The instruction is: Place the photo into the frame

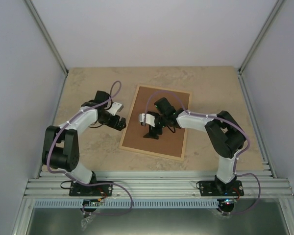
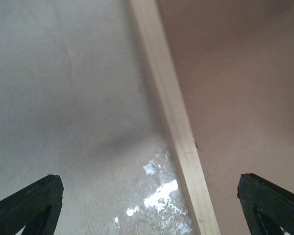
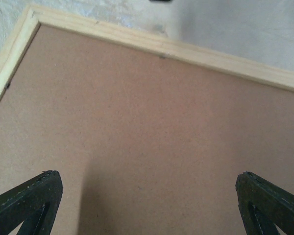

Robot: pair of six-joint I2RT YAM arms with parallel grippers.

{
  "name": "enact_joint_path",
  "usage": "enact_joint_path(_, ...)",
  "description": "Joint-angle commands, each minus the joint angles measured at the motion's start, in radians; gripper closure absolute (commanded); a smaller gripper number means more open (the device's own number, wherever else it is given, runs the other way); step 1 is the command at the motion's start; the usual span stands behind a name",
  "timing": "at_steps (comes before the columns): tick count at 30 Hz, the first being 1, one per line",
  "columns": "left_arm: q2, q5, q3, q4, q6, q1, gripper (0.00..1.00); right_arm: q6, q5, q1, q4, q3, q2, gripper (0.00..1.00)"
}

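Observation:
The frame (image 1: 152, 152) lies flat in the middle of the table, its thin light wooden slats around a brown fibreboard backing panel (image 1: 172, 142). The photo is out of view. My left gripper (image 1: 121, 123) hovers open at the frame's left side; its wrist view shows the left slat (image 2: 176, 122) running between the spread fingers, with table on one side and brown panel (image 2: 245, 98) on the other. My right gripper (image 1: 152, 133) stands open over the backing panel (image 3: 147, 137), with the frame's far slat and corner (image 3: 186, 49) ahead of it. Neither gripper holds anything.
The beige stone-patterned table (image 1: 88, 88) is bounded by white walls at the left, back and right. Aluminium rails (image 1: 157, 186) run along the near edge by the arm bases. A glossy glare patch (image 2: 161, 196) shows on the table beside the slat.

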Motion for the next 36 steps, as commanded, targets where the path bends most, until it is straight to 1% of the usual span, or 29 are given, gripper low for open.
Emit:
enact_joint_path(1, -0.054, 0.084, -0.045, 0.014, 0.329, 0.003, 0.01, -0.060, 0.013, 0.004, -0.030, -0.017, 0.052, 0.02)
enact_joint_path(3, -0.098, 0.095, -0.083, 0.033, 0.431, 0.003, 0.01, -0.073, 0.016, 0.001, -0.053, -0.029, 0.061, 0.02)
enact_joint_path(5, -0.145, 0.163, -0.115, 0.028, 0.548, 0.003, 0.01, -0.086, 0.012, 0.004, -0.061, -0.041, 0.056, 0.02)
enact_joint_path(7, -0.200, 0.207, -0.160, 0.037, 0.717, 0.002, 0.01, -0.091, 0.015, 0.003, -0.049, -0.049, 0.039, 0.02)
enact_joint_path(9, -0.238, 0.218, -0.202, 0.062, 0.830, 0.001, 0.01, -0.086, 0.027, 0.000, -0.079, -0.018, 0.020, 0.02)
enact_joint_path(11, -0.259, 0.231, -0.229, 0.043, 0.956, 0.001, 0.03, -0.090, 0.026, -0.015, -0.111, -0.005, -0.021, 0.02)
enact_joint_path(14, -0.271, 0.252, -0.251, 0.027, 1.074, -0.006, 0.05, -0.118, 0.038, -0.046, -0.124, -0.064, -0.093, 0.02)
enact_joint_path(18, -0.251, 0.270, -0.243, 0.044, 1.105, -0.035, 0.09, -0.131, 0.060, -0.086, -0.149, -0.136, -0.126, 0.03)
enact_joint_path(20, -0.235, 0.273, -0.242, 0.058, 1.117, -0.053, 0.13, -0.125, 0.078, -0.087, -0.150, -0.150, -0.122, 0.03)
enact_joint_path(26, -0.195, 0.281, -0.233, 0.080, 1.161, -0.092, 0.25, -0.112, 0.149, -0.081, -0.195, -0.119, -0.008, 0.04)
enact_joint_path(29, -0.179, 0.283, -0.232, 0.078, 1.201, -0.094, 0.28, -0.117, 0.179, -0.072, -0.190, -0.120, 0.007, 0.04)
enact_joint_path(33, -0.177, 0.292, -0.247, 0.074, 1.260, -0.102, 0.28, -0.114, 0.214, -0.070, -0.162, -0.130, 0.022, 0.04)
enact_joint_path(36, -0.178, 0.305, -0.255, 0.074, 1.272, -0.109, 0.29, -0.103, 0.236, -0.070, -0.144, -0.128, 0.028, 0.04)
